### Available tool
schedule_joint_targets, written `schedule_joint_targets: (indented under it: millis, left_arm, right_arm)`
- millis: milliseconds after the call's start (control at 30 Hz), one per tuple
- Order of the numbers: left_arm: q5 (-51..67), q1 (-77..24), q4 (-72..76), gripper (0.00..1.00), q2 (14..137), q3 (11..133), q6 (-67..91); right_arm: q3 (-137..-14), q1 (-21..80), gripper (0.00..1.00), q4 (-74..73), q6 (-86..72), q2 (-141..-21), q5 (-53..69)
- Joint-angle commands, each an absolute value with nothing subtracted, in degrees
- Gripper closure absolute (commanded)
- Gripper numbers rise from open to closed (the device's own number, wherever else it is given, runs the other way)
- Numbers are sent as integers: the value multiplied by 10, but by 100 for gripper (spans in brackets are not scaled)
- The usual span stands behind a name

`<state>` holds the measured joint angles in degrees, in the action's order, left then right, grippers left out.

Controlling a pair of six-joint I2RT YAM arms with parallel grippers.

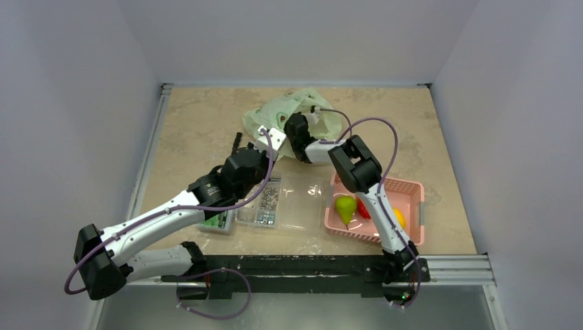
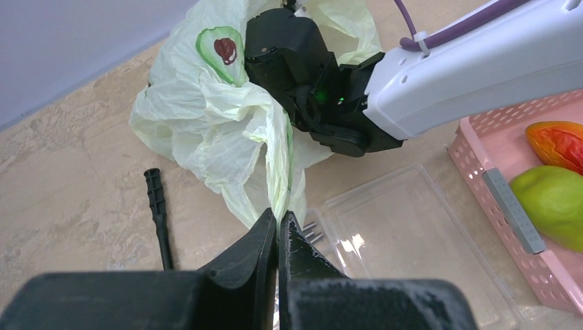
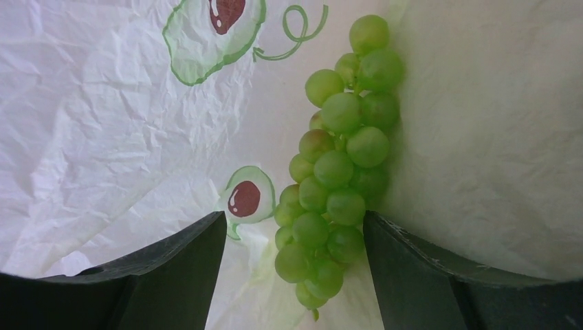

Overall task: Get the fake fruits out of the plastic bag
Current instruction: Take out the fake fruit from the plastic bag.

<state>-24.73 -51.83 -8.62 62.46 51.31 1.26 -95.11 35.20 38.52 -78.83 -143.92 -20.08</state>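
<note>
At the near right, a green pear [image 1: 345, 206], a red-orange piece [image 1: 363, 210] and an orange are being held in the pink basket [image 1: 412, 187]. Further back, a strip of the plastic bag [image 2: 206, 117] is being pinched by the tightly closed left gripper [image 2: 278, 227]. Farthest, inside the bag, the green grape bunch [image 3: 337, 172] is being flanked by the widely spread jaws of the right gripper [image 3: 294, 220].

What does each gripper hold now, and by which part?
The left gripper pinches the plastic bag by a stretched strip of its edge. The right gripper holds nothing: open inside the bag, either side of the grape bunch.
</note>
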Motion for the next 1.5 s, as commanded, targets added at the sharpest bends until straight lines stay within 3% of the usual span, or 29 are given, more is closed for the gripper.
schedule_joint_targets:
  millis: [0,167,400,667,733,1467]
  left_arm:
    - [-240,-521,-69,100,618,523,10]
    - [-240,-521,-68,100,611,523,10]
    - [-240,-521,-69,100,605,524,10]
    - [-245,-521,-69,100,600,525,8]
    - [-250,-521,-69,100,597,524,9]
    - [-300,-519,-52,100,608,511,2]
  right_arm:
    - [-1000,358,26,348,-797,-1477,-241]
    - [-1075,362,31,285,-805,-1514,-272]
    - [-1205,373,48,122,-861,-1573,-337]
    - [-1211,371,94,189,-809,-1573,-310]
    - [-1187,371,99,222,-785,-1546,-302]
    - [-678,373,100,427,-735,-1164,-253]
